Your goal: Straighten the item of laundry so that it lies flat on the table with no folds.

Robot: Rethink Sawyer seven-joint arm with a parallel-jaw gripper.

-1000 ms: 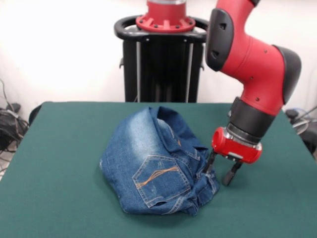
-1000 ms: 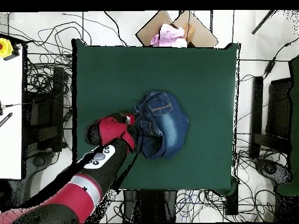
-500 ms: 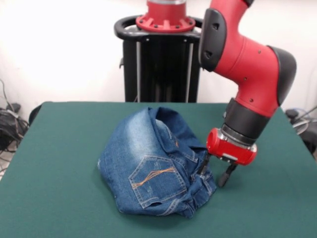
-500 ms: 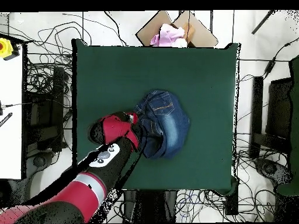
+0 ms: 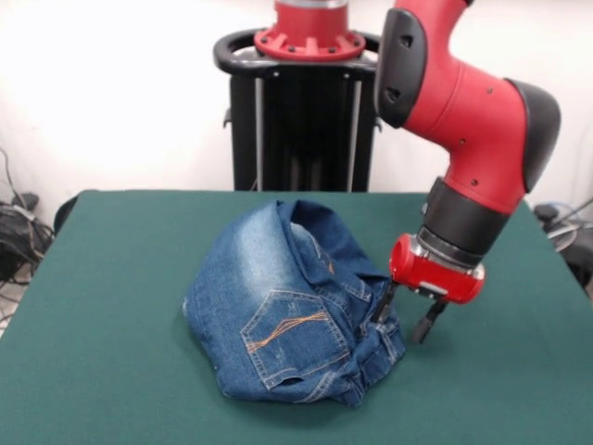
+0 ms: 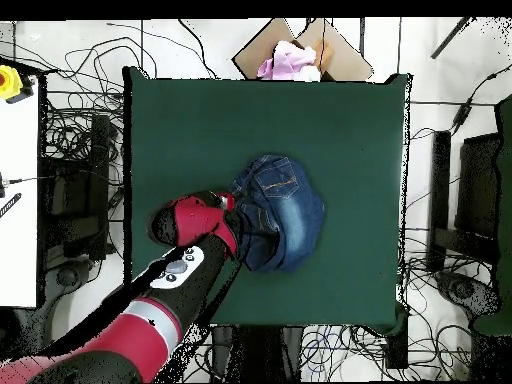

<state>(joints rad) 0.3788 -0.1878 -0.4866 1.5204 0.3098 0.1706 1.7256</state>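
Note:
The small blue denim jeans (image 5: 292, 306) lie bunched in a rounded heap in the middle of the dark green table (image 5: 111, 371), one orange-stitched back pocket facing up, the waistband crumpled at the front right. In the overhead view the jeans (image 6: 285, 210) lie near the table's (image 6: 340, 130) centre. My gripper (image 5: 405, 319) hangs open just above the table at the heap's right edge. One finger touches the crumpled denim, the other stands clear over the felt. In the overhead view the red gripper body (image 6: 215, 215) hides the fingers.
The robot's black pedestal (image 5: 306, 111) stands behind the table. An open cardboard box with pink cloth (image 6: 295, 55) sits beyond the table's top edge in the overhead view. Cables lie on the floor around the table.
The gripper first moved slightly left and pushed the heap a little leftward, then rose and drew back slightly. The jeans keep their bunched shape.

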